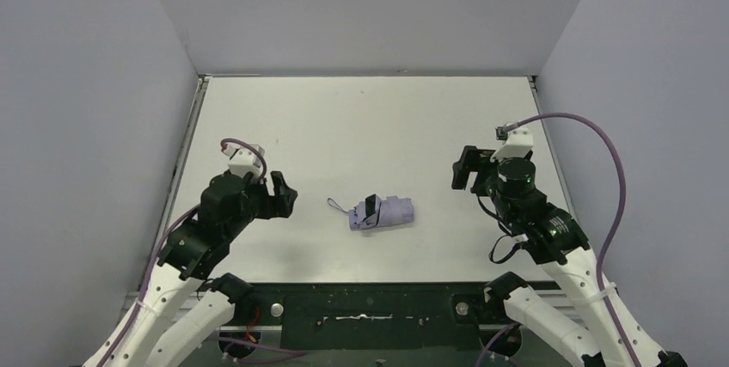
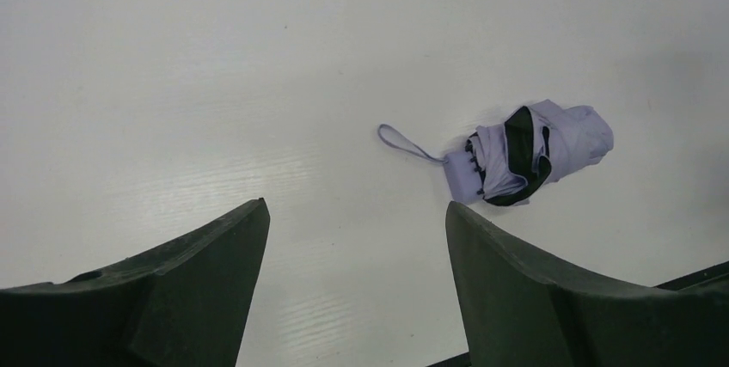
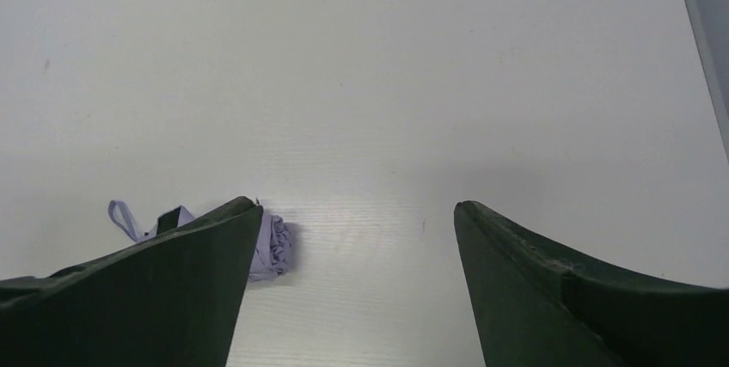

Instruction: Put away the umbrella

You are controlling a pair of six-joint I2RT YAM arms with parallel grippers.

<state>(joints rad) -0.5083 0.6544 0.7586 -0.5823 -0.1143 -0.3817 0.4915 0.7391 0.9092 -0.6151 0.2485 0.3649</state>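
Note:
The umbrella [image 1: 382,211] lies folded on the white table [image 1: 361,126], a small pale lavender bundle with a black strap around it and a wrist loop [image 1: 337,205] trailing to the left. My left gripper [image 1: 277,193] hovers left of it, open and empty. In the left wrist view the umbrella [image 2: 533,152] lies beyond and right of the open left gripper [image 2: 356,204]. My right gripper [image 1: 471,174] stands to the umbrella's right, also open with nothing between its fingers. In the right wrist view the right gripper [image 3: 358,202] frames bare table, and the umbrella [image 3: 275,247] is partly hidden behind the left finger.
Grey walls close in the table on the left, right and back. A raised rim [image 1: 185,156] runs along the left side. Purple cables [image 1: 615,161] loop off the right arm. The black base plate [image 1: 361,311] sits at the near edge.

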